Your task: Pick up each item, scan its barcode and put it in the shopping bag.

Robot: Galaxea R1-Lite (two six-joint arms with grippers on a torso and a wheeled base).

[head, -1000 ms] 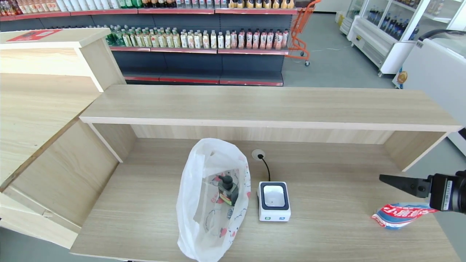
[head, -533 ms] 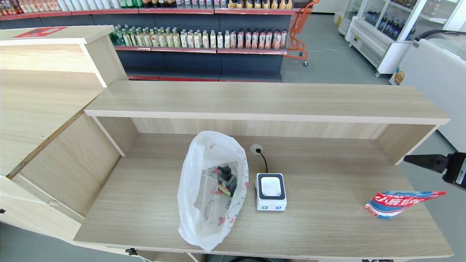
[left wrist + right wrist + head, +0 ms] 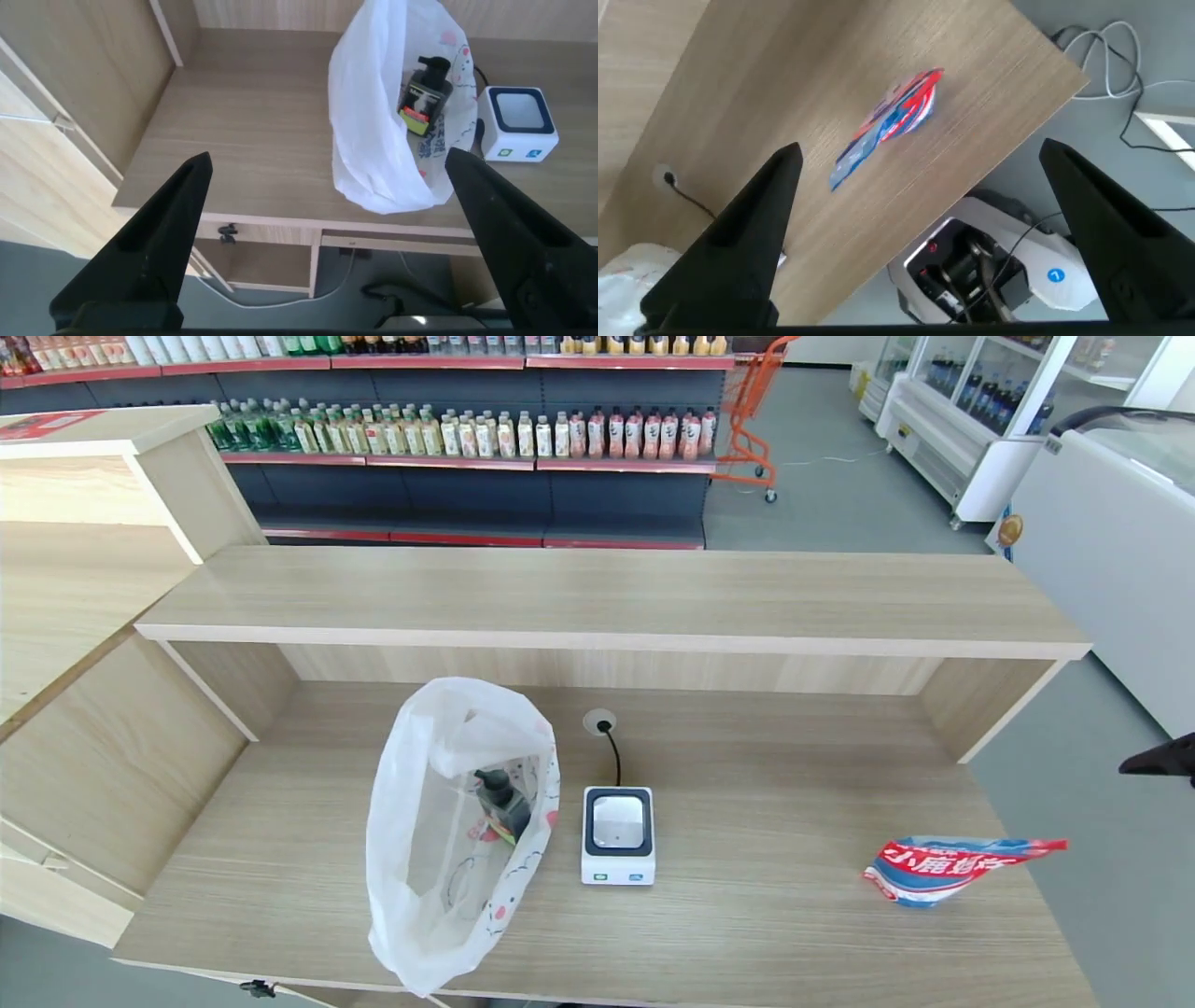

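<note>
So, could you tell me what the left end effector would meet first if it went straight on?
Probably the shopping bag on the counter; the left end effector aims at its edge, though depth is unclear.

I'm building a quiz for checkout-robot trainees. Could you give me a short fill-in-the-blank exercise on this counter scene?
1. The pump bottle sits inside the ____.
2. By the robot's own sides, the red and blue pouch lies to the ____ of the scanner.
3. The left gripper and the right gripper are both ____.

Missing words: shopping bag; right; open.
</note>
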